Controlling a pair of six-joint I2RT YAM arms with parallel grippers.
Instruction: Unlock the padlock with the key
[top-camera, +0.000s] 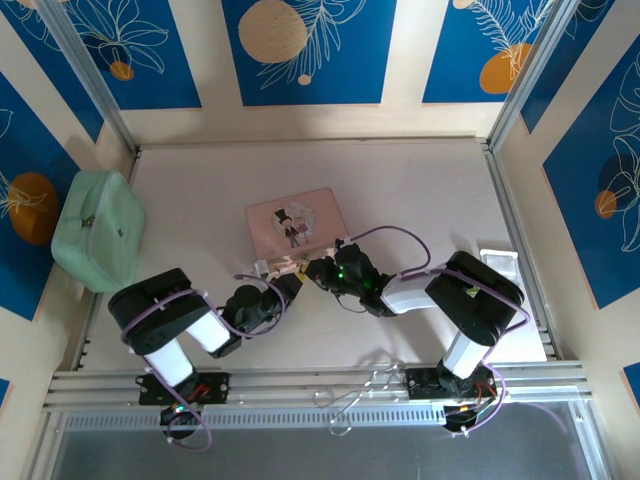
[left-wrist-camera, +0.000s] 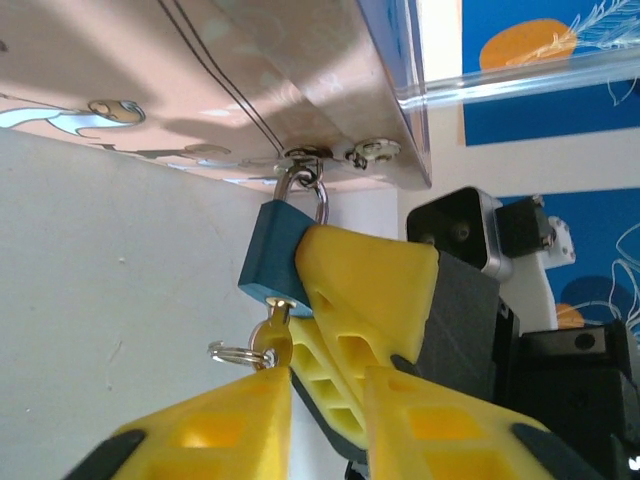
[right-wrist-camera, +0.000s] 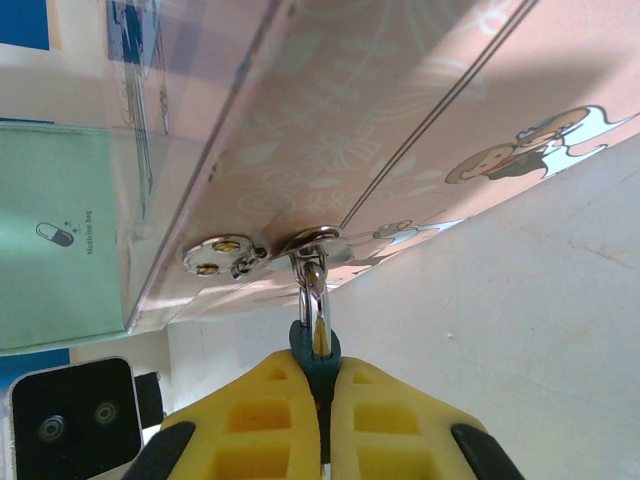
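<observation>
Padlock (left-wrist-camera: 275, 255) looks light and rigid: right end effector (right-wrist-camera: 320, 372) clamps its body; pinch the key (left-wrist-camera: 268, 338) head with your parted left end effector (left-wrist-camera: 328, 378).

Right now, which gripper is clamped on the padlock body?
The right gripper: its yellow fingers pinch the blue padlock body from both sides. The left gripper sits by the key instead.
</observation>
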